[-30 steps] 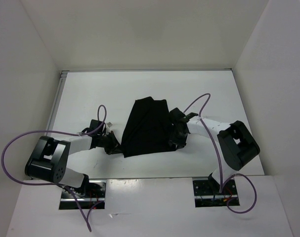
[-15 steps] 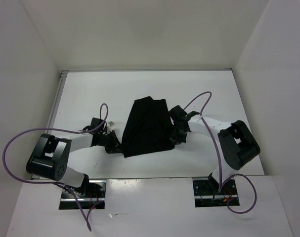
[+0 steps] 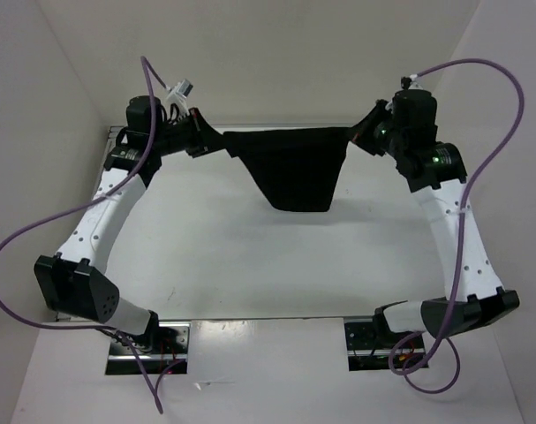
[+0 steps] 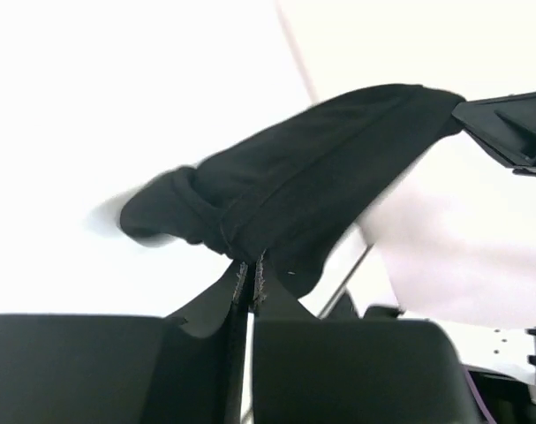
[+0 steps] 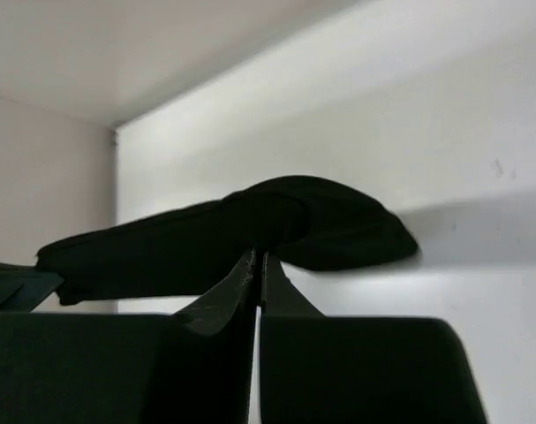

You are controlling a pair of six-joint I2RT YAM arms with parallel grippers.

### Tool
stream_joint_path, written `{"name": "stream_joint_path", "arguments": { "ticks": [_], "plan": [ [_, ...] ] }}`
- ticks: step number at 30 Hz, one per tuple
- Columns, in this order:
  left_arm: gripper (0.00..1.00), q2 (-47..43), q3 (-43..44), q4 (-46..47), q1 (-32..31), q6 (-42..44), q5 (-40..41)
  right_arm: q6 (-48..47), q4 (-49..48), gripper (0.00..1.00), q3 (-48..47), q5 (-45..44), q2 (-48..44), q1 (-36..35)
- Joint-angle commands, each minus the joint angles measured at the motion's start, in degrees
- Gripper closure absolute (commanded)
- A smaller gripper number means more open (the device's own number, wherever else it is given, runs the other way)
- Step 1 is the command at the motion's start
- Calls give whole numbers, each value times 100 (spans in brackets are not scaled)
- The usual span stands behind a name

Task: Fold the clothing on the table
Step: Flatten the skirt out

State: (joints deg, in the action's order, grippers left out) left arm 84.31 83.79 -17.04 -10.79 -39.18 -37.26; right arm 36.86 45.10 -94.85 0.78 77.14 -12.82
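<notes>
Above the arm bases, you look down on the white table (image 3: pixel 250 265), boxed in by plain white walls (image 3: pixel 268 62) on the left, back and right, with a metal strip (image 3: pixel 250 126) along its far edge. At the far left, the left gripper (image 3: pixel 200 141) is raised off the surface, and its purple left cable (image 3: pixel 147 88) rises above it. The clothing (image 3: pixel 296 168) hangs stretched between your two grippers over the far half of the table, its top edge taut and its body tapering to a narrow lower end. From above you cannot tell whether that end touches the surface. At the far right is the right gripper (image 3: pixel 360 137), its right cable (image 3: pixel 471 62) arcing high. The overhead view shows the jaws, and the wrist cameras show them up close. Your left wrist view has both fingers pressed together on a bunched corner of the black fabric, and the garment runs off toward the opposite gripper at the frame's right edge. Your right wrist view shows those fingers likewise clamped tight on the other corner, with the cloth sagging away leftward in front of the back wall.
</notes>
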Motion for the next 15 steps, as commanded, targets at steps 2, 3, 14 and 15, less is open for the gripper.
{"name": "stream_joint_path", "arguments": {
  "ticks": [2,3,14,15],
  "plan": [
    [100,-151,87,-63,85,42,-326,-566,552,100,-430,9,-322,25],
    [100,-335,-98,-11,85,42,-326,-566,552,100,-290,176,-532,25],
    [100,-2995,-2173,471,-310,-142,-2409,-347,859,100,925,1786,-2827,25],
    [100,-3174,-2174,612,-310,-412,-2409,-346,860,100,837,1690,-2880,25]
  ]
}}
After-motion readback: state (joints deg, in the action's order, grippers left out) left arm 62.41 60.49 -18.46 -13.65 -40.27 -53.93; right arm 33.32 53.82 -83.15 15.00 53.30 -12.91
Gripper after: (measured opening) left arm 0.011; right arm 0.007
